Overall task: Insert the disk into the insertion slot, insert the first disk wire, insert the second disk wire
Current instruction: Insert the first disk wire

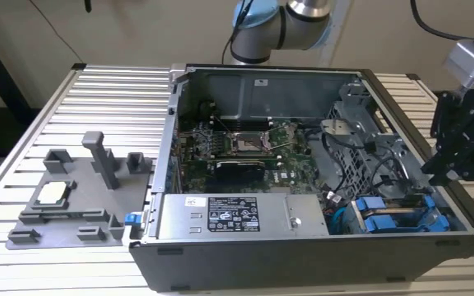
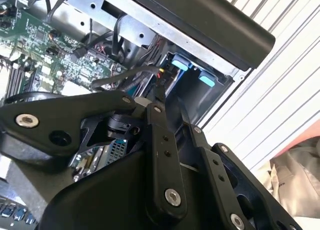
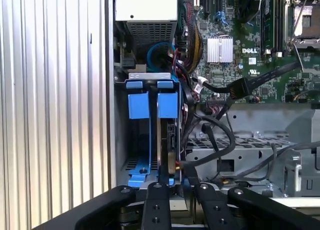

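Disk (image 3: 163,140) stands on edge in the insertion slot (image 3: 150,76) of the computer case (image 1: 245,259), beside an empty blue-framed bay (image 3: 138,105). Claw (image 1: 436,171) hovers close above the disk, at the case's wall on the exterior view's right; it is partly open.

Robotics lab: open computer case (image 1: 286,262) on slatted aluminium table (image 1: 113,98).
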Available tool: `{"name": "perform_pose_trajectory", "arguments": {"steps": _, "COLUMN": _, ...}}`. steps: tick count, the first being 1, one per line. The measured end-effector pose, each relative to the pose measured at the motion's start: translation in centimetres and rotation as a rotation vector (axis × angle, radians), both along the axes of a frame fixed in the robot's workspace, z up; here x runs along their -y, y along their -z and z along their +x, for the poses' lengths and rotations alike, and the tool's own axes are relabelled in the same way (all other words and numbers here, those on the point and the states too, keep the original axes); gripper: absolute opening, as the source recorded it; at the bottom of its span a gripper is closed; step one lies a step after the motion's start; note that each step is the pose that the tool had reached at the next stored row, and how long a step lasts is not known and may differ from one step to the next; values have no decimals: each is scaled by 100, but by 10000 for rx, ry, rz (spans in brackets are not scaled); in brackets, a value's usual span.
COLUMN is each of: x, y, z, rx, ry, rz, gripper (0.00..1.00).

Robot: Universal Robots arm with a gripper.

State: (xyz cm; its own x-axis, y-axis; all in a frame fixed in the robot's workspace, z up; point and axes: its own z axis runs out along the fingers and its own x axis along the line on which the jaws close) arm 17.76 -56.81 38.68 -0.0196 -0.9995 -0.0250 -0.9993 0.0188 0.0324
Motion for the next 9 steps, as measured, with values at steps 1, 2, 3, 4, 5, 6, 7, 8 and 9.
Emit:
{"name": "perform_pose_trajectory", "arguments": {"steps": 1, "x": 0, "y": -21, "z": 0, "rx": 0, "ry": 0, "rz": -4, "gripper": 27}}
{"name": "perform_pose_trajectory", "arguments": {"steps": 2, "x": 0, "y": -40, "z": 0, "rx": 0, "ry": -1, "rz": -10, "gripper": 27}}
{"name": "perform_pose_trajectory", "arguments": {"steps": 3, "x": 0, "y": -60, "z": 0, "rx": 0, "ry": -1, "rz": -16, "gripper": 27}}
{"name": "perform_pose_trajectory", "arguments": {"steps": 4, "x": 0, "y": -79, "z": 0, "rx": -1, "ry": 0, "rz": -21, "gripper": 27}}
{"name": "perform_pose_trajectory", "arguments": {"steps": 5, "x": 0, "y": -100, "z": 0, "rx": 0, "ry": 0, "rz": -27, "gripper": 27}}
{"name": "perform_pose_trajectory", "arguments": {"steps": 6, "x": -1, "y": -121, "z": 0, "rx": -1, "ry": 0, "rz": -31, "gripper": 27}}
{"name": "perform_pose_trajectory", "arguments": {"steps": 7, "x": 0, "y": -142, "z": 0, "rx": -1, "ry": 0, "rz": -35, "gripper": 27}}
{"name": "perform_pose_trajectory", "arguments": {"steps": 8, "x": 0, "y": -164, "z": 0, "rx": -1, "ry": -1, "rz": -45, "gripper": 27}}
{"name": "perform_pose_trajectory", "arguments": {"steps": 9, "x": -1, "y": -184, "z": 0, "rx": -1, "ry": -1, "rz": -51, "gripper": 27}}
